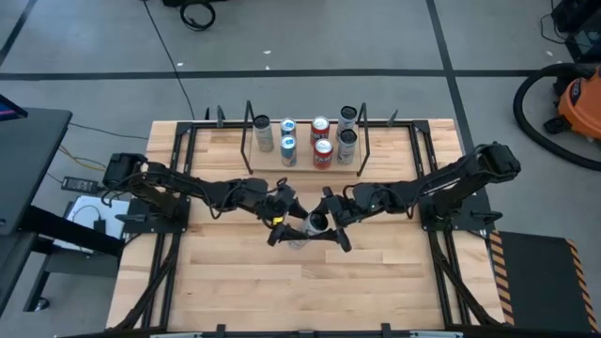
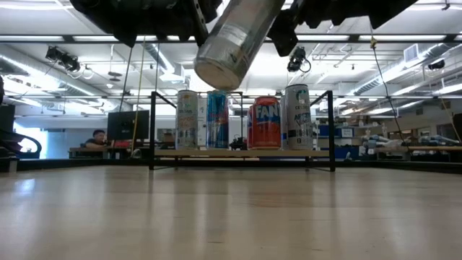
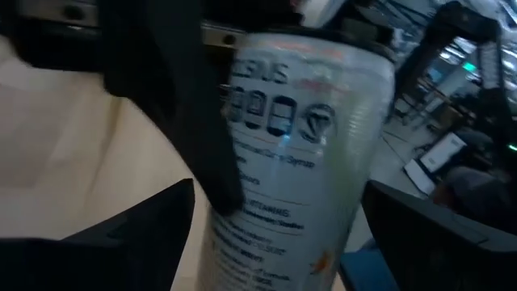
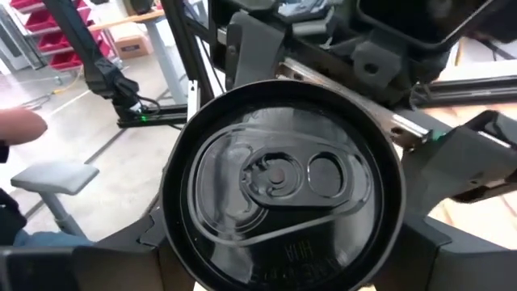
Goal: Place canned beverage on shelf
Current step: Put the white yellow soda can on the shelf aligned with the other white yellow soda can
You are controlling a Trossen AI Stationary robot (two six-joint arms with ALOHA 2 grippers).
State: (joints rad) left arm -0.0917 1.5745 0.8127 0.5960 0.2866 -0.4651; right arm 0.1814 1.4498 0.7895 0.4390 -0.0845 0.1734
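Observation:
A silver can [image 2: 232,37] hangs tilted in the air over the table's middle, its top [image 1: 317,222] up and its base [image 2: 216,74] low, toward the near edge. My right gripper [image 1: 326,222] is shut on it. My left gripper [image 1: 291,220] is open, one finger on either side of the can's printed wall [image 3: 299,162]; I cannot tell whether they touch it. The shelf [image 1: 305,169], a light-wood board between black rod uprights, stands at the table's far middle and also shows in the low view [image 2: 245,154]. My right gripper holds the can at its top end, the wall just below the rim [image 4: 174,202] pinched between the two fingers. The fingers [image 3: 202,129] lie along the can, and the lid [image 4: 279,178] faces the wrist. The can is lifted clear and tilted, base lowest.
Several cans [image 1: 322,152] stand upright on the shelf board, silver, blue and red ones [image 2: 265,123]. Black frame rails [image 1: 174,188] run along the table's left and right sides. Bare wood lies between the arms and the near edge [image 1: 300,291].

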